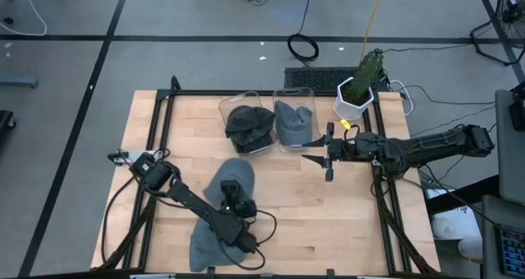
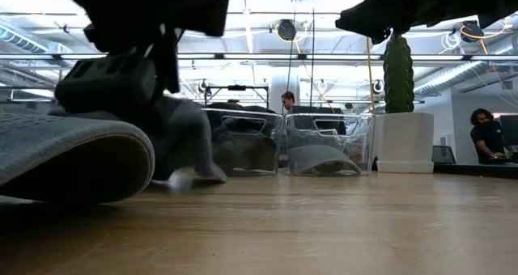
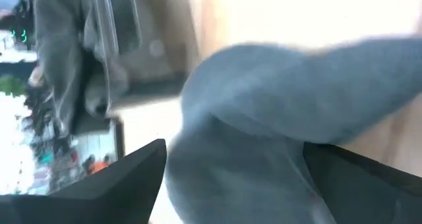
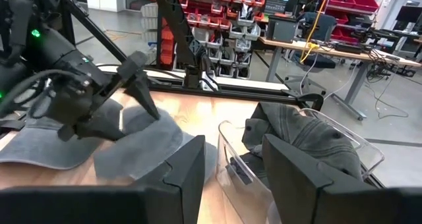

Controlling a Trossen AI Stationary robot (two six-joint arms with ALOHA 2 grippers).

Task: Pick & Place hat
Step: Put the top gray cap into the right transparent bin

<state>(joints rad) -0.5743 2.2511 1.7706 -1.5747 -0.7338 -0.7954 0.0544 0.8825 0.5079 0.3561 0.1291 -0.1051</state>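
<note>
A soft grey fabric hat [image 1: 220,217] lies at the table's [image 1: 328,221] six o'clock; the left gripper [image 1: 232,189] straddles another farther in, spread wide. Clear plastic bins [image 1: 295,125] at twelve o'clock hold hats. Right gripper [image 1: 324,157] hangs part-open, empty.

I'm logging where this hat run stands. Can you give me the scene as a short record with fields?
hats on table: two grey hats, one at near edge, one farther in, left of middle
left gripper: open, fingers either side of the hat farther in
right gripper: empty, raised beside the bins
left bin: dark hat inside
right bin: grey hat inside
also there: potted cactus
</note>
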